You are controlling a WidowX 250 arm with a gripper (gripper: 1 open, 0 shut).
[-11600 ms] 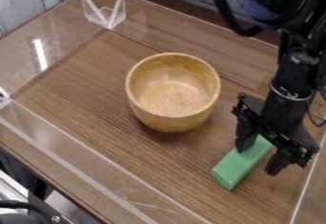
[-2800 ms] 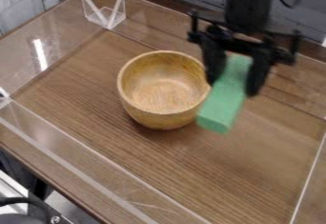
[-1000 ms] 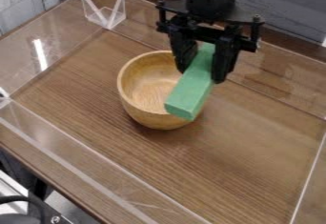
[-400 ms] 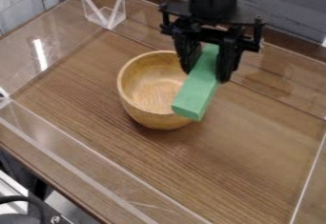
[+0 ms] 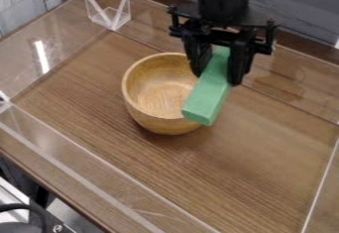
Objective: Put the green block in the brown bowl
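1. Since the earlier frame the claw [image 5: 221,41] and green block [image 5: 207,91] have moved only slightly, a touch to the right in view
2. The claw is clamped on the block's upper end; the block hangs tilted, overlapping the right rim of the brown bowl [image 5: 138,97] in view
3. To place it well, shift left over the bowl's middle, keep the lower end clear of the rim, then lower gently before releasing

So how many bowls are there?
1 bowl: it's on the table, partly behind the green block that the gripper holds. The arm could be hiding more.
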